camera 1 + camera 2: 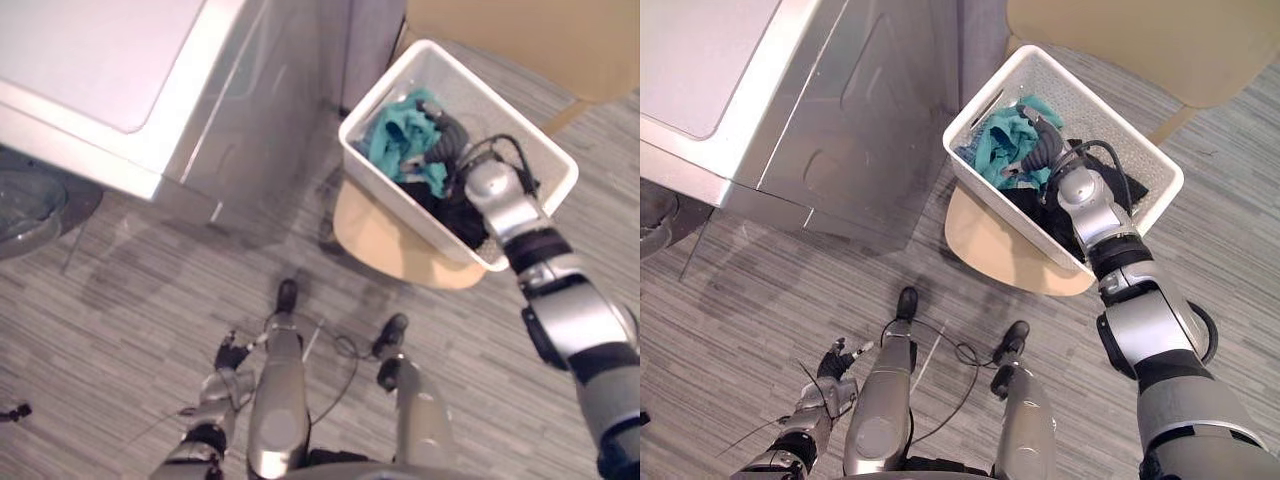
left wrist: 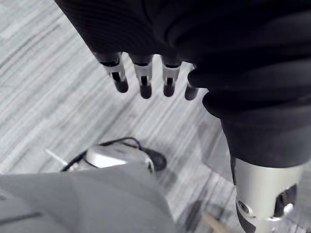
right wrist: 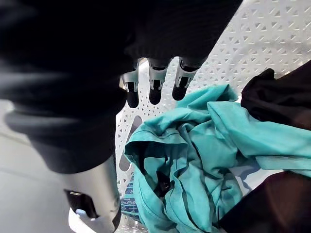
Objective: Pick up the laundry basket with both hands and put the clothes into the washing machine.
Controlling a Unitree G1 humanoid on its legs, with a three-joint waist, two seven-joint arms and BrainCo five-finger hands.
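Head stereo pair facing down, same floor [image 1: 120, 330], wrist cams close-up

washing machine [image 1: 120, 80] far left; just right of it, basket [image 1: 470, 90] on a stool [image 1: 385, 245], clothes [image 1: 400, 135] inside it.

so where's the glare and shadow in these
Left eye view: the top of the silver washing machine catches the brightest light, and its side shows a soft sheen. Right eye view: the white perforated laundry basket shades the round tan seat beneath it. Right wrist view: dark shade sits in the folds of the teal cloth.
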